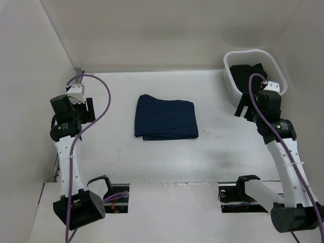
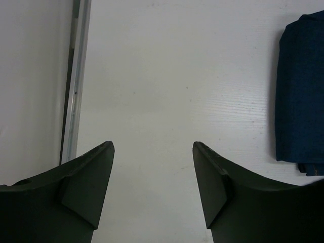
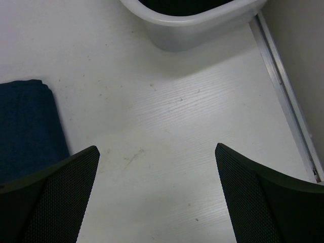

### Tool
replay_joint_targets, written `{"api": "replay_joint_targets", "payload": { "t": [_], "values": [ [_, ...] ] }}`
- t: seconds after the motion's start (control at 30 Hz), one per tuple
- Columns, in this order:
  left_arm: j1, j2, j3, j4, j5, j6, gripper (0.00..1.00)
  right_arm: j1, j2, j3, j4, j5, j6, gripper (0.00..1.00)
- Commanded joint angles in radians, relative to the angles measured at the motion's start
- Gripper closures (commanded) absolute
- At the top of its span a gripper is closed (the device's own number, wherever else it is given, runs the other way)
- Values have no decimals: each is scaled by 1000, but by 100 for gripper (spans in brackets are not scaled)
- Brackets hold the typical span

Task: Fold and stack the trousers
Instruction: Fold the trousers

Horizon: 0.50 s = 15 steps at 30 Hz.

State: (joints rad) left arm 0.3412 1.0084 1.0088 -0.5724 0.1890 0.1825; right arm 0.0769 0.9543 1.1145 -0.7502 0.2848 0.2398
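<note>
The trousers [image 1: 165, 118] lie folded into a dark navy rectangle in the middle of the table. Their left edge shows at the right of the left wrist view [image 2: 301, 86], and one corner at the left of the right wrist view [image 3: 25, 126]. My left gripper [image 1: 88, 109] hangs well to the left of them, open, with only bare table between its fingers [image 2: 153, 147]. My right gripper [image 1: 244, 110] hovers to their right, just in front of the basket, wide open and holding nothing [image 3: 157, 148].
A white basket [image 1: 230, 83] stands at the back right corner with dark clothing [image 1: 244, 72] inside; its near wall [image 3: 187, 30] shows in the right wrist view. White walls close the table on the left, back and right. A metal rail [image 2: 76, 86] runs along the left edge.
</note>
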Motion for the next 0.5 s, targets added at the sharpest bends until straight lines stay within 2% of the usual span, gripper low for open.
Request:
{"api": "replay_joint_targets", "payload": {
  "t": [0.0, 0.47],
  "values": [
    [-6, -22, 17, 20, 23, -23, 38, 1, -20, 1, 54, 19, 3, 0],
    [-9, -24, 7, -1, 59, -20, 38, -6, -22, 13, 60, 19, -14, 0]
  ]
}}
